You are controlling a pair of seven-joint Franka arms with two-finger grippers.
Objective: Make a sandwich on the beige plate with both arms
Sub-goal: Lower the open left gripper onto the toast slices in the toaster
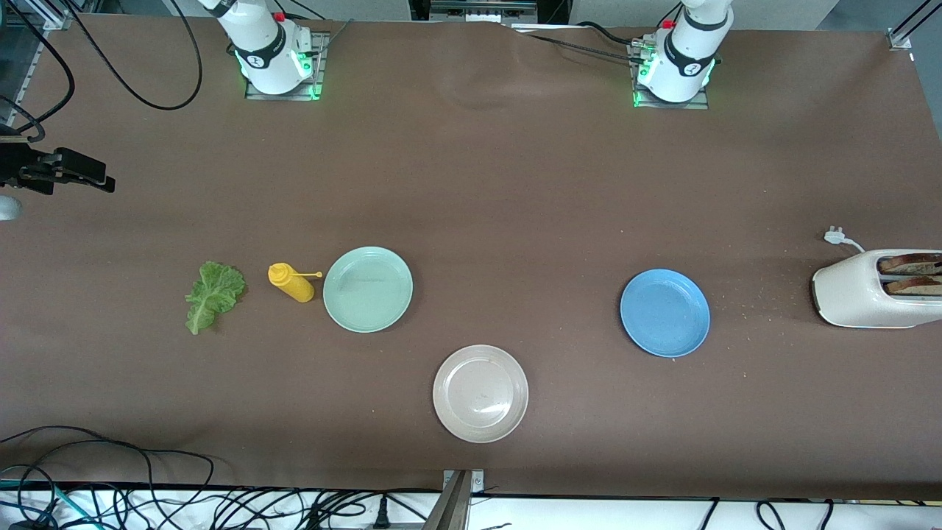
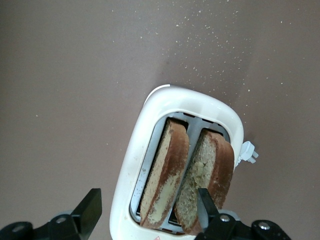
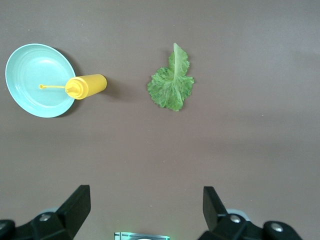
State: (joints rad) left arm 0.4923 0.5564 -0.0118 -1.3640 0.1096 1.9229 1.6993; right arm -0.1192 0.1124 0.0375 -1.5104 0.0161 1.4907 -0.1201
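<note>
From the front camera I see my brown worktop point(image 1: 515, 184). The beige plate point(image 1: 480, 394) sits nearest that camera, in the middle, and nothing is on it. The green plate point(image 1: 368, 289) is farther from that camera, toward my right arm's end. A yellow squeeze bottle point(image 1: 292, 283) stands upright just beside the green plate, and the lettuce leaf point(image 1: 213, 294) lies flat near the bottle, closer still to that end. The blue plate point(image 1: 664, 313) sits toward my left arm's end. The white toaster point(image 1: 868, 288) stands at that end, at the edge of this view, with two slices of bread point(image 1: 910, 274) in its slots. A white plug point(image 1: 834, 236) lies beside it. I can read no words on anything.

From my left wrist camera, my left claw point(image 2: 148, 204) hangs over the toaster point(image 2: 145, 150) with its fingers wide apart. It holds nothing. The two brown bread slices point(image 2: 187, 175) stand on edge in the slots. Crumbs dot the worktop near the toaster.

From my right wrist camera, my right claw point(image 3: 145, 201) is up over the worktop with its fingers wide apart, holding nothing. Below it are the lettuce leaf point(image 3: 171, 82), the yellow bottle point(image 3: 86, 86) and the green plate point(image 3: 30, 75). The bottle's thin tip reaches over the plate's rim.
</note>
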